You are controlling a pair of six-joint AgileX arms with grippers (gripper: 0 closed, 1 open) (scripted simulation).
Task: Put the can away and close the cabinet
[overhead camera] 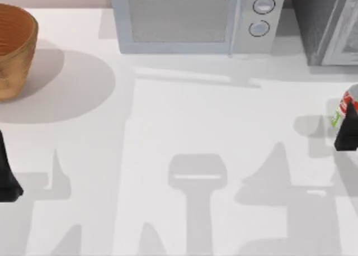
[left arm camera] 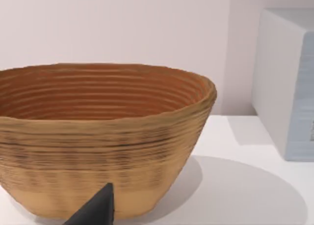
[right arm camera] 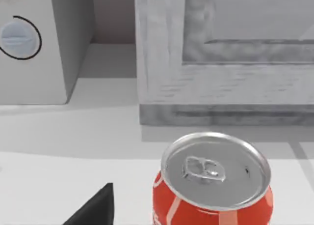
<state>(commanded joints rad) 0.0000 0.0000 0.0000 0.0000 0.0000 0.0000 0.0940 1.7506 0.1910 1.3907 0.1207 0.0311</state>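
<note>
The can, red and white with a silver top and a green lower band, stands upright at the table's far right edge. In the right wrist view the can is close below the camera, with one dark fingertip beside it and apart from it. My right gripper sits just in front of the can, open. Behind the can at the back right stands the grey cabinet, whose framed front faces the right wrist camera. My left gripper is parked at the far left edge, open.
A white microwave stands at the back centre, left of the cabinet. A big ribbed wooden bowl sits at the back left, close ahead of the left fingertip. Open tabletop lies between the arms.
</note>
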